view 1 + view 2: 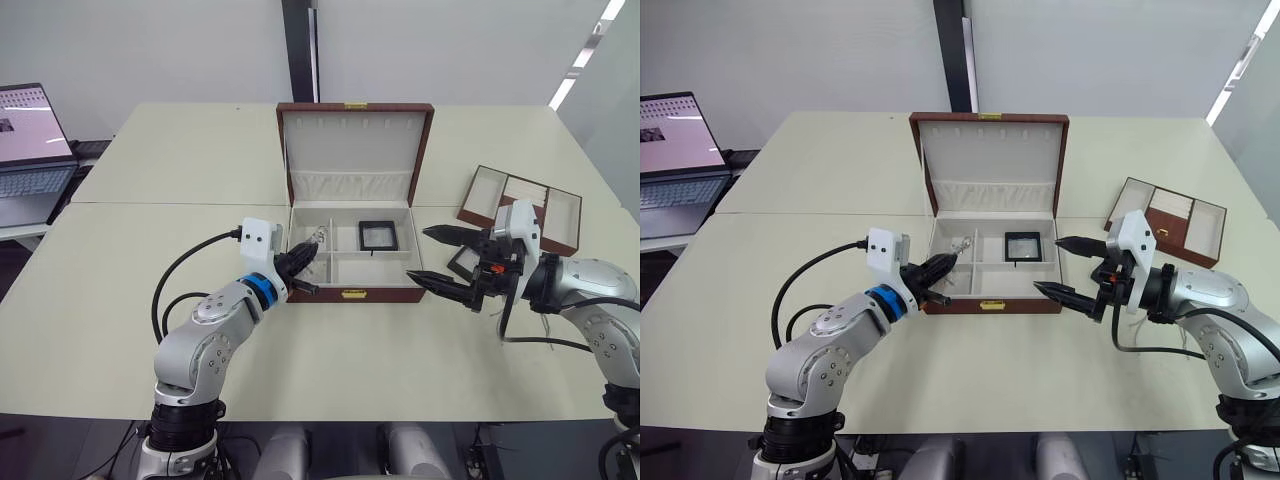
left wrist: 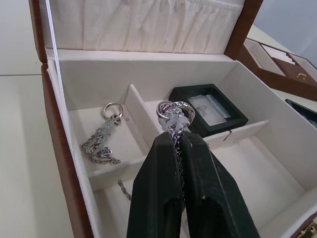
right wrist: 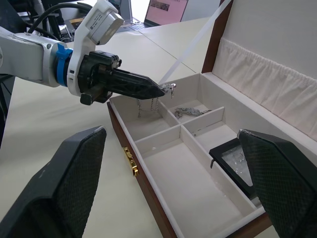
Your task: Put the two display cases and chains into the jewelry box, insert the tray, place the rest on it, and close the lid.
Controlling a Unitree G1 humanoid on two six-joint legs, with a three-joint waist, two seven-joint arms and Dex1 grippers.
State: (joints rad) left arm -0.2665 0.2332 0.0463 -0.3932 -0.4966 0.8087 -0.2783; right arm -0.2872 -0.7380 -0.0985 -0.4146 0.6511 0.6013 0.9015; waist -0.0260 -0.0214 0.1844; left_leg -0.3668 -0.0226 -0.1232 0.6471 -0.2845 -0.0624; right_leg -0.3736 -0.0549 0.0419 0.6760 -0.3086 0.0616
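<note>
- The jewelry box (image 1: 352, 262) is sitting open in the middle of the table (image 1: 180, 170), its lid (image 1: 354, 150) standing upright at the back; its cream interior is showing dividers that split it into compartments.
- The left gripper (image 2: 179, 148) is hovering over the box's front left corner; its jaws are pressed together on a silver chain (image 2: 173, 115), whose ring is sticking out past the fingertips while the links are hanging down toward the front left compartment.
- Another chain (image 2: 103, 143) is lying loose in the rear left compartment; it is touching nothing but the lining.
- One black display case (image 1: 377, 235) is lying flat in the rear right compartment, its clear window facing up.
- The right gripper (image 1: 436, 258) is hanging just off the box's right side, its jaws spread wide apart and gripping nothing.
- A second display case (image 1: 462, 262) is lying on the table behind that gripper, partly hidden by it.
- The tray (image 1: 1167, 221) is resting on the table to the right of the box, well apart from it; its brown frame is holding several pale sections.
- A laptop (image 1: 30, 150) is standing open at the far left.
</note>
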